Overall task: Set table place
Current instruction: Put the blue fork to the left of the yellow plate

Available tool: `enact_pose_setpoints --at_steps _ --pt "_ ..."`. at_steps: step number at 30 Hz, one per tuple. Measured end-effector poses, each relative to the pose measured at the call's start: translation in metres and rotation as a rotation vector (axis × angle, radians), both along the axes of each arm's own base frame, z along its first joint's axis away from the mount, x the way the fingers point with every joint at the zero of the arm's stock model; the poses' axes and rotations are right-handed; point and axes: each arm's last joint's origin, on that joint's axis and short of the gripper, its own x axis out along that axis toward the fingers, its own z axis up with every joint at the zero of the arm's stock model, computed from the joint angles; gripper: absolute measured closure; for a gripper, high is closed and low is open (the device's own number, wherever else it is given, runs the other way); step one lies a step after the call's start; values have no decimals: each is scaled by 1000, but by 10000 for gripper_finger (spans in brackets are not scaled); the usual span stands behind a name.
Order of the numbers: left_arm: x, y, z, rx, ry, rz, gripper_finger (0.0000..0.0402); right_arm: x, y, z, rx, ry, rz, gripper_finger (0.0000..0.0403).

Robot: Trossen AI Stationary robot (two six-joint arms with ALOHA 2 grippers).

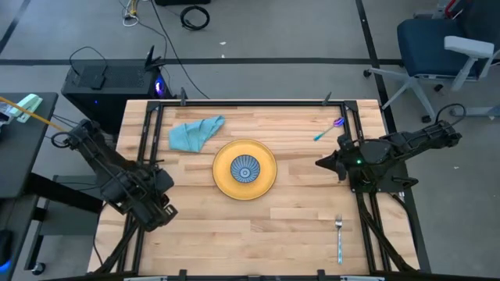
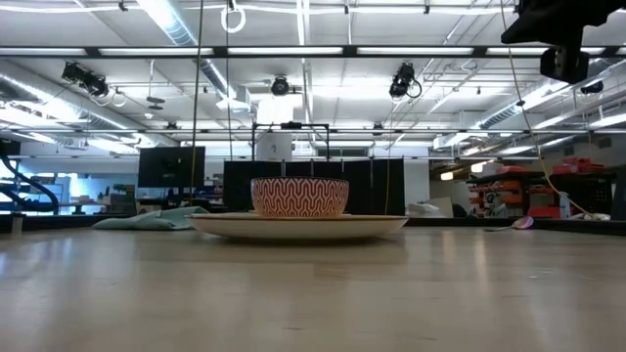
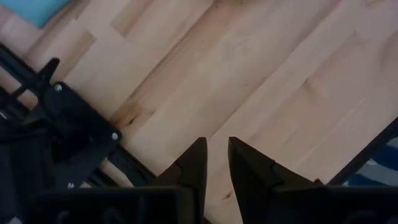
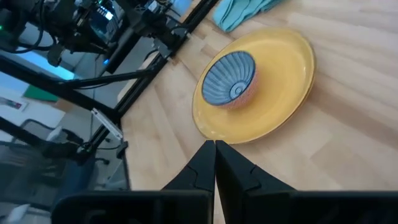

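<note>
On the table [image 1: 258, 222] a bowl [image 1: 245, 168] sits on a plate [image 1: 266, 184], both probably ceramic, breakable and best gripped by the rim, while the left gripper [image 3: 215, 163] is narrowly parted and the right gripper [image 4: 215, 152] closed, both empty.

On the tabletop [image 1: 297, 211] are one yellow plate [image 1: 266, 181], one bowl [image 1: 245, 169], one blue cloth [image 1: 194, 133], one fork [image 1: 339, 236] and one blue spoon [image 1: 328, 129].
</note>
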Motion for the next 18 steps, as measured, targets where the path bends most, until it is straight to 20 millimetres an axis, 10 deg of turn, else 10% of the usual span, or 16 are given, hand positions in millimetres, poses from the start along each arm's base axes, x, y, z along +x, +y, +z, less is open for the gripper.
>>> enact_pose_setpoints --at_steps 18 --pt "1 -1 0 7 -23 -1 328 -5 33 9 533 51 331 386"
